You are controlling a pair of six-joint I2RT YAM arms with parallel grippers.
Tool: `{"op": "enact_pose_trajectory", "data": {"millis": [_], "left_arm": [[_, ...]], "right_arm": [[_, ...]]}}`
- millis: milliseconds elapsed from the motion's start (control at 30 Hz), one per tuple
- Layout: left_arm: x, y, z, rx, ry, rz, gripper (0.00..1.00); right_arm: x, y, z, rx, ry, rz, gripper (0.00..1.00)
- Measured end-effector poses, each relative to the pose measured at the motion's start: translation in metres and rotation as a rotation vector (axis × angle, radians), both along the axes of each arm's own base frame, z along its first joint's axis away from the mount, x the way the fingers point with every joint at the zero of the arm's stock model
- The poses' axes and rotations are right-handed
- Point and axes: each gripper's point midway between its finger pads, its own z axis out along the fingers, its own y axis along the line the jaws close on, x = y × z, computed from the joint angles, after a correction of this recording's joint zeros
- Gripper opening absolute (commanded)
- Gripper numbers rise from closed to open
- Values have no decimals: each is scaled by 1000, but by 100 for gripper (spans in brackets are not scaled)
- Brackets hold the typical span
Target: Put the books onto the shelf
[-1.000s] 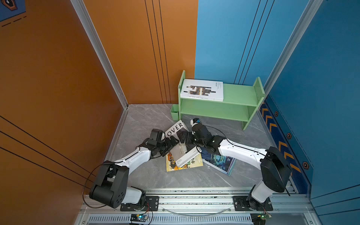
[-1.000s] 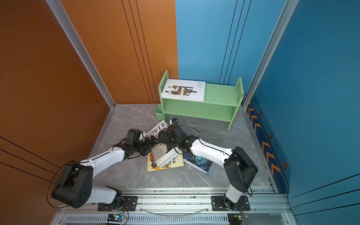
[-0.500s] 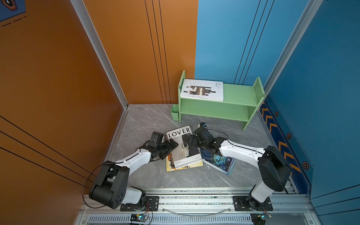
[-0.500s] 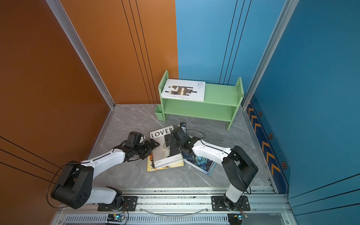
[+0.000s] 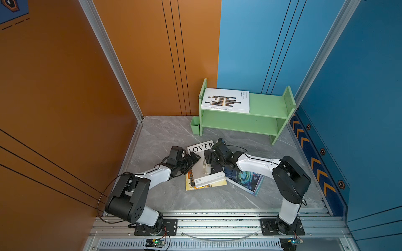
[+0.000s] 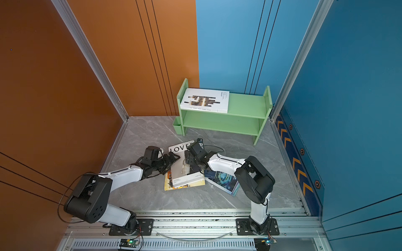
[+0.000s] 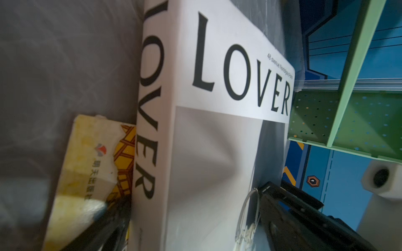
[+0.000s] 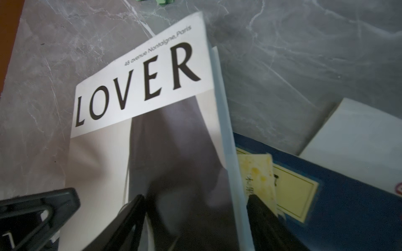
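A thick white book lettered "LOVER" [image 5: 200, 147] [image 6: 180, 150] [image 7: 217, 141] [image 8: 141, 91] lies flat on a yellow book [image 5: 189, 181] [image 6: 168, 182] [image 7: 87, 163]. My left gripper [image 5: 194, 159] [image 6: 174, 159] [image 7: 195, 234] stands open astride its spine. At the opposite edge is my right gripper [image 5: 209, 161] [image 6: 188, 162] [image 8: 195, 226], open, one finger over the cover, the other past the page edge. A teal book [image 5: 248, 180] [image 6: 224, 181] and a navy book [image 8: 348, 213] lie beneath my right arm. Another white book [image 5: 226, 101] [image 6: 205, 101] rests on the green shelf [image 5: 267, 104] [image 6: 245, 106] [image 7: 348, 76].
A small green cup [image 5: 195, 128] [image 6: 177, 128] hangs on the shelf's left end. Orange wall panels close the left side and the back's left half, blue ones the back's right half and the right side. A metal rail [image 5: 217, 221] with both arm bases runs along the front of the grey marble floor.
The LOVER book, tipped up between the grippers a second ago, now lies flat on the yellow book. My right gripper has come down to its edge and its jaws have narrowed.
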Motion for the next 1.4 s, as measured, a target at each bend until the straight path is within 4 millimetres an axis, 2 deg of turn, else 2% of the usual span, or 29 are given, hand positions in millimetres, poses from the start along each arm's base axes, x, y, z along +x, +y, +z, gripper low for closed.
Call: {"op": "enact_pose_trajectory", "data": {"millis": [300,567,633,733,833,900,1233,1400], "left_arm": [[12,-5,9,-147,-97,56,91],[31,-6,22,-349,-171,154,88],[34,-10,23,-410,-175,161,88],[32,-22,30,-483,-183,137,88],[32,-26,40,-518,-203,129,88],[32,-28,43,-530,-207,127,82],[29,-30,40,-537,-178,123,76],[14,-47,33,-532,-120,54,73]], "right_arm": [[20,-7,-5,37,-4,-50,72],[37,-20,-5,102,-4,-99,75],[38,-18,-4,118,-4,-92,76],[34,-6,0,161,2,-50,77],[36,-4,2,182,-2,-42,78],[36,-3,2,191,-5,-39,78],[39,-6,4,205,-9,-29,79],[41,-13,2,202,1,-27,79]]}}
